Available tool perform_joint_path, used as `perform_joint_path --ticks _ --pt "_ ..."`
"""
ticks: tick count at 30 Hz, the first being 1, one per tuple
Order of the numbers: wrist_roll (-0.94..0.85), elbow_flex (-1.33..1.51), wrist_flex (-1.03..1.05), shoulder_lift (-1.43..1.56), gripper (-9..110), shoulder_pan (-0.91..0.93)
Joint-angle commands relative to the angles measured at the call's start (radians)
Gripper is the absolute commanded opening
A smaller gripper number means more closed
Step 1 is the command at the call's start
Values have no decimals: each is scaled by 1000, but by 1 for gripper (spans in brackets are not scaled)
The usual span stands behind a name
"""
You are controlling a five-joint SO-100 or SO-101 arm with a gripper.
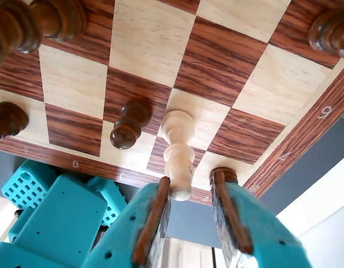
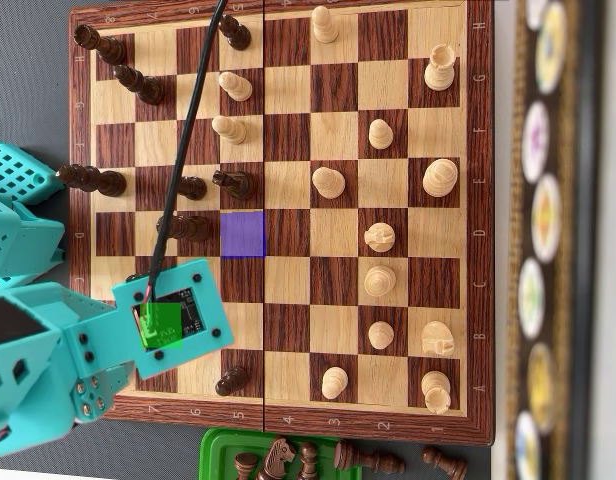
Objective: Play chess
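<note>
Looking across the wrist view from its left edge, we see a dark king on a light square, then a dark pawn lying over a dark square near the chessboard border. Just right of it stands a light bishop, its head reaching down between our teal gripper fingers. The left finger sits right beside the bishop's head, while the right finger stands clearly apart from it, so the fingers are spread and grasp nothing.

In the overhead view, the teal arm enters from the left and covers the board's lower left corner. A purple square marks one cell beside it, and light pieces fill the right half. Below the board, a green tray holds captured dark pieces.
</note>
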Motion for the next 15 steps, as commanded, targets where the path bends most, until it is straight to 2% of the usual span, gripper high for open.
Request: perform_joint_path --ticks 1,15 --pt "8 -51 9 17 12 -2" --pt "8 -87 52 58 12 -2"
